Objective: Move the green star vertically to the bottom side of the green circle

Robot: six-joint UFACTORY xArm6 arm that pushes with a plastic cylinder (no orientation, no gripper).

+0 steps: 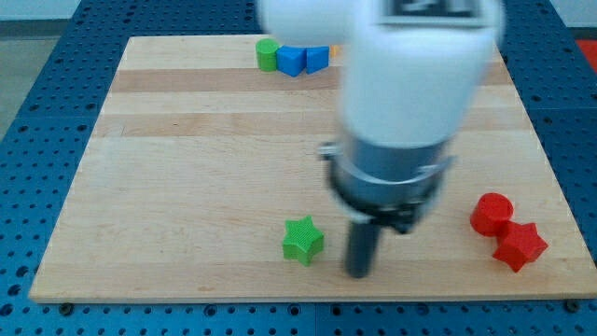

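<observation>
We work over a pale wooden board [187, 187] made of glued planks with lengthwise grain, and it lies on a blue perforated table [37, 112] whose rows of holes show on every side of the board; at the view's top corners a strip of lighter floor or wall is visible, too blurred to make out. Our arm [410, 84] comes down from the view's top as a large white, motion-blurred body ending in a grey collar, and from it the dark rod drops to the board. We carry no claw, so there is nothing to spread or press together; our tip [359, 274] is moving near the board's bottom edge, touching no block. The green star [303, 240] lies just beside our tip, toward the view's left and slightly higher, with a narrow gap of bare wood between them. The green circle [268, 54] stands far from our tip, near the board's top edge and toward the view's left. Touching it on its right is a blue block [291, 61], and next to that a second blue block [317, 59], whose shapes we cannot tell; a sliver of orange shows beyond them at the arm's edge. To the right of our tip, well apart, a red circle [492, 214] touches a red star [520, 246] below it.
</observation>
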